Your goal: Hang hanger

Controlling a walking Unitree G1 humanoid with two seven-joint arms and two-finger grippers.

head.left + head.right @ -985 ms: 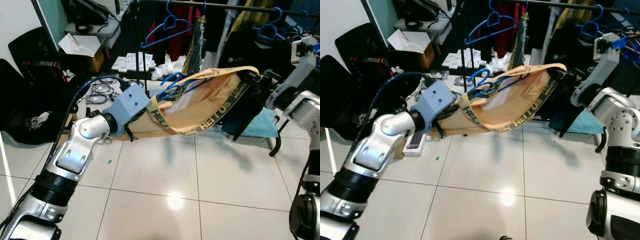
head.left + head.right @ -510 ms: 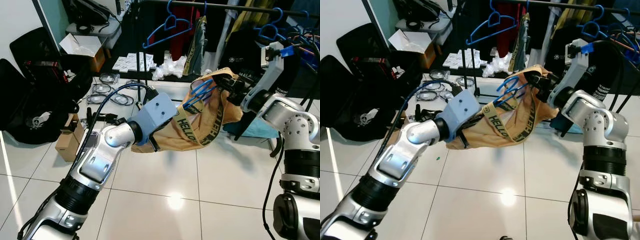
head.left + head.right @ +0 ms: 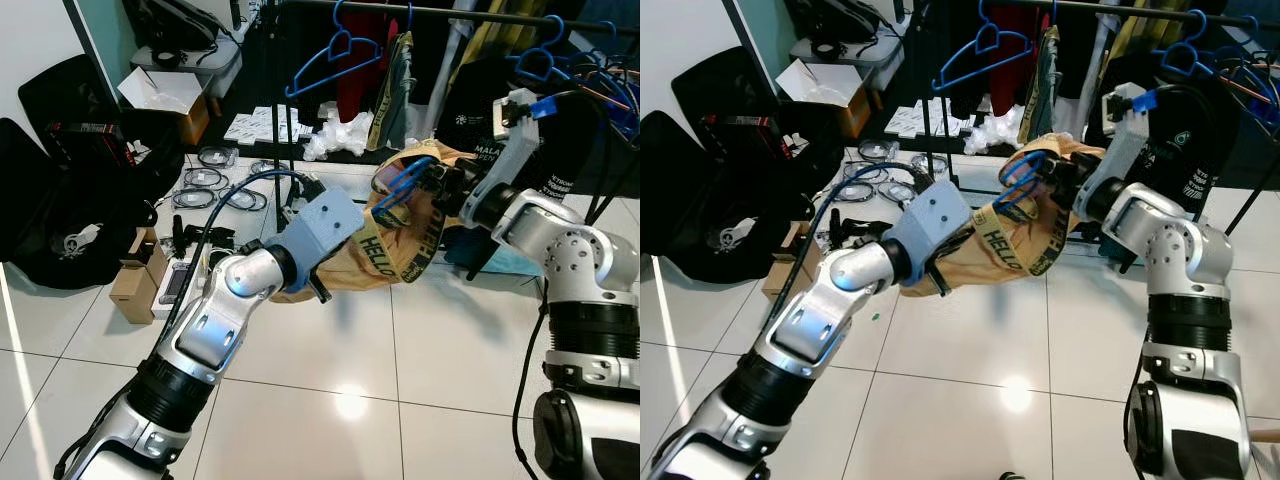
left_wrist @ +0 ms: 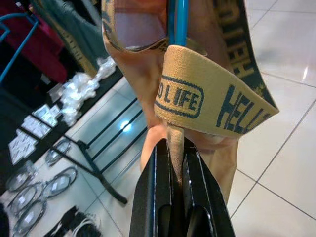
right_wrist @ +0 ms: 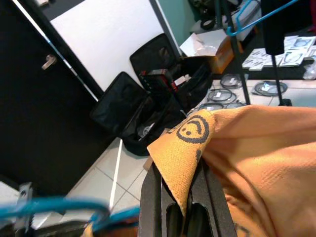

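Observation:
An orange garment (image 3: 395,245) with a "HELLO LIFE" band hangs bunched between my two arms, above the tiled floor. A blue hanger (image 3: 402,178) sits inside it, its hook poking out at the top. My left gripper (image 4: 175,145) is shut on a fold of the fabric below the band. My right gripper (image 5: 178,174) is shut on a corner of the garment printed with a smiley. In the eye views the right gripper (image 3: 1065,178) is at the garment's far upper edge, close to the hanger hook. The black clothes rail (image 3: 450,14) runs behind, with other blue hangers (image 3: 335,55) on it.
Clothes hang on the rail at the back. Black bags (image 3: 60,200) lie at the left, with a cardboard box (image 3: 135,290) and coiled cables (image 3: 215,180) on the floor. The rack's black foot (image 3: 290,150) stands behind the garment. Open white tiles (image 3: 400,400) are in front.
Both arms have drawn together: the left gripper moved right, the right gripper moved left. The garment, stretched wide before, is now bunched between them.

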